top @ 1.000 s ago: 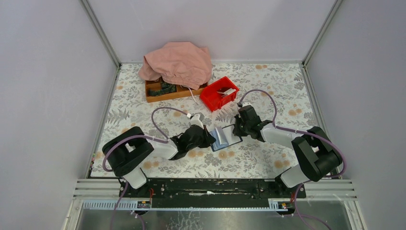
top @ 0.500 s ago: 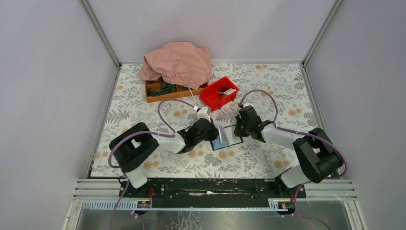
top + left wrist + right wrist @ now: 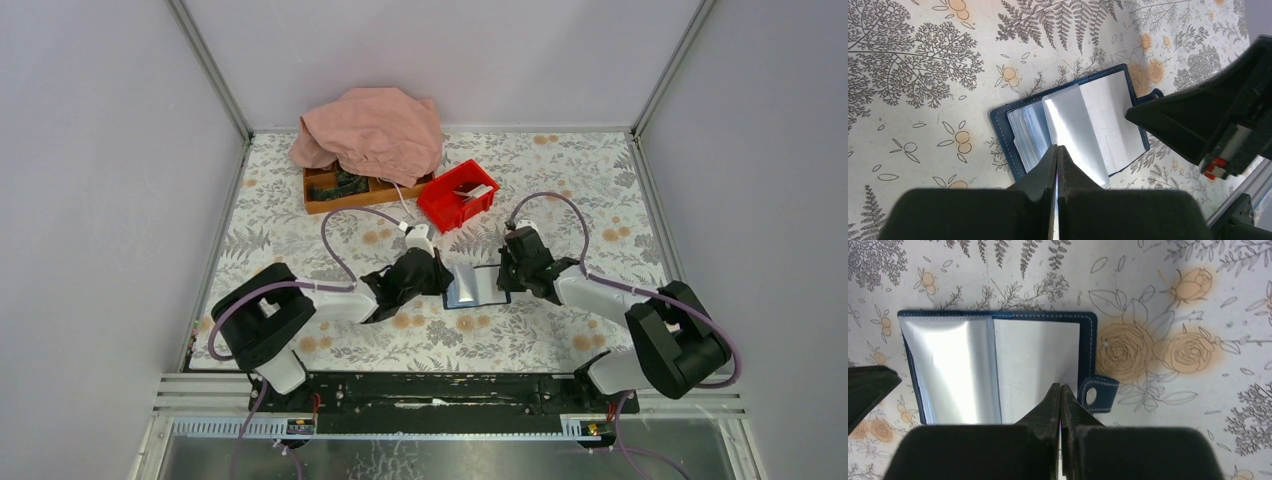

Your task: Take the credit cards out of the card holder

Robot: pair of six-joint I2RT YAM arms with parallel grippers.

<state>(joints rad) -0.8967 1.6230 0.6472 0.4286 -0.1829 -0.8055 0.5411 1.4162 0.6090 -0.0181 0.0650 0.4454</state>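
Observation:
The card holder (image 3: 474, 286) lies open on the floral table, dark blue edges around glossy light sleeves (image 3: 1075, 122). My left gripper (image 3: 441, 279) is shut, with its tips (image 3: 1056, 148) at the near edge of a raised clear sleeve. Whether it pinches that sleeve does not show. My right gripper (image 3: 506, 277) is shut too. Its tips (image 3: 1060, 386) rest on the holder's right panel (image 3: 1035, 365), beside the snap tab (image 3: 1095, 394). The credit cards are hidden; no separate card shows in the glossy sleeves.
A red bin (image 3: 457, 196) with light flat pieces stands just behind the holder. Further back left, a wooden tray (image 3: 345, 190) lies partly under a pink cloth (image 3: 372, 130). Grey walls enclose the table on three sides.
My left gripper has shifted only slightly at the holder's left side. The holder has turned and now lies flatter. The right gripper has shifted slightly right on it.

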